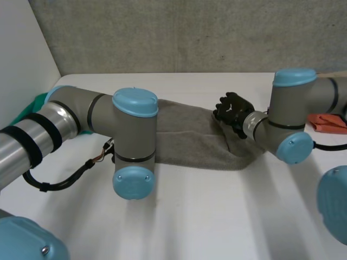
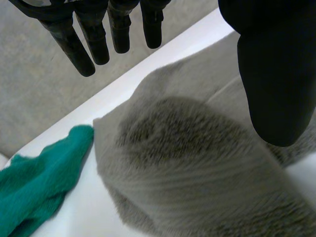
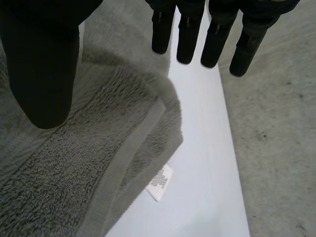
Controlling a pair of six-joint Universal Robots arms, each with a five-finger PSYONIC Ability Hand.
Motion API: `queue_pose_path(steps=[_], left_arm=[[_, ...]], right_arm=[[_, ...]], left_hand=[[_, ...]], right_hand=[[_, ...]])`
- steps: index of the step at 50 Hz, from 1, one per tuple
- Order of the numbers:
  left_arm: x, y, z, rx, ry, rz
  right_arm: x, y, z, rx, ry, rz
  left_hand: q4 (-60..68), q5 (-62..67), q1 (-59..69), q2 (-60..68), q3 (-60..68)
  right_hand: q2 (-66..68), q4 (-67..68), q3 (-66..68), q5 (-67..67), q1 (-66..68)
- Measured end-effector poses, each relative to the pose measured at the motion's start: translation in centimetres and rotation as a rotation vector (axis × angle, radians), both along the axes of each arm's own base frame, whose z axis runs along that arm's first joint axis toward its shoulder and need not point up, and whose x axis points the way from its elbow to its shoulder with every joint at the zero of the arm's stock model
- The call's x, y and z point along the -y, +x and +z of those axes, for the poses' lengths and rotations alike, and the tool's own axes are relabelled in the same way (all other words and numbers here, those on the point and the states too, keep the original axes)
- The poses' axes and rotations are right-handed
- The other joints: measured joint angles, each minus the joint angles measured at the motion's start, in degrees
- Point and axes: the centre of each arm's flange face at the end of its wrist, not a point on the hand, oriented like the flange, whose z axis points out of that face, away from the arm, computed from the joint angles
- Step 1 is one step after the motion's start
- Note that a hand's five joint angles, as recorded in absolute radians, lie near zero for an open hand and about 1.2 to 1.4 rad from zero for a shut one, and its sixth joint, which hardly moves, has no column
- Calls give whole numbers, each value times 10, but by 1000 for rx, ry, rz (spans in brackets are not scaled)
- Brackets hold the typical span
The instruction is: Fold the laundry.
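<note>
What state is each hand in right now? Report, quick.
Left hand: open, fingers straight above the grey towel, holding nothing.
Right hand: open, fingers straight over the towel's edge, holding nothing.

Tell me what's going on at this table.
Two robot arms are working on a grey towel that lies on the white table. The left hand is over the towel's end beside a green cloth, fingers straight, gripping nothing. The right hand is over the other end, near the corner with a white label, and is also open. The towel is rumpled at the left hand's end. An orange cloth lies off to the side.
</note>
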Motion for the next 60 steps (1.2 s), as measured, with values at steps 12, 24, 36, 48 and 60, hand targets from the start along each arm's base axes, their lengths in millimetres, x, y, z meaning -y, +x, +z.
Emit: queue_pose_path(steps=[12, 24, 36, 48, 60], left_arm=[[27, 24, -10, 67, -1, 80], [58, 55, 4, 109, -63, 88], [54, 76, 15, 87, 22, -75], [0, 97, 79, 241, 99, -290], [-21, 109, 169, 53, -116, -369]], right_arm=[[19, -7, -1, 59, 2, -57], [-11, -43, 79, 217, 73, -172], [-75, -109, 71, -136, 374, -223], [-91, -128, 106, -161, 365, -312], [-108, -127, 179, 83, 107, -374]], left_hand=[[125, 114, 134, 125, 117], [562, 534, 533, 560, 551], [569, 534, 533, 566, 557], [569, 534, 533, 566, 557], [569, 534, 533, 566, 557]], right_hand=[[451, 458, 452, 429, 406], [451, 461, 454, 429, 406], [451, 461, 456, 429, 406], [451, 461, 456, 429, 406], [451, 462, 456, 429, 406]])
